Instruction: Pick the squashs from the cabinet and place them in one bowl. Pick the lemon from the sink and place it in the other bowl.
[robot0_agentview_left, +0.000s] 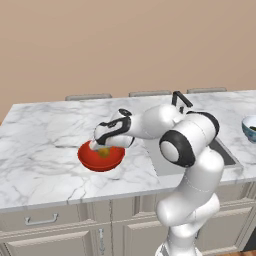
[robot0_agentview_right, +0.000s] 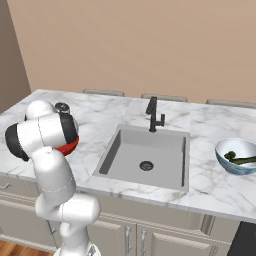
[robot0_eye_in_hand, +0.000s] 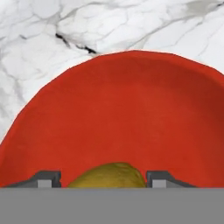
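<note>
Gripper (robot0_agentview_left: 101, 148) reaches down into the red bowl (robot0_agentview_left: 90, 159) on the marble counter (robot0_agentview_left: 40, 145) in the left base view, with the lemon (robot0_agentview_left: 104, 152) under it. From the right base view, the arm hides most of the red bowl (robot0_agentview_right: 70, 145); the sink (robot0_agentview_right: 145, 155) lies beside it, and dark squashs (robot0_agentview_right: 239, 159) lie in the pale bowl (robot0_agentview_right: 227, 161). Seen from the hand, finger tips (robot0_eye_in_hand: 46, 178) stand apart on either side of the lemon (robot0_eye_in_hand: 109, 175), though contact cannot be told.

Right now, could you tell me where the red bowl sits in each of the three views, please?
Left base view: red bowl left of centre on the marble counter, under the gripper.
Right base view: a red sliver at the left, mostly behind the arm.
Hand view: its inside spans the picture.
Shared landmark: the counter.
</note>
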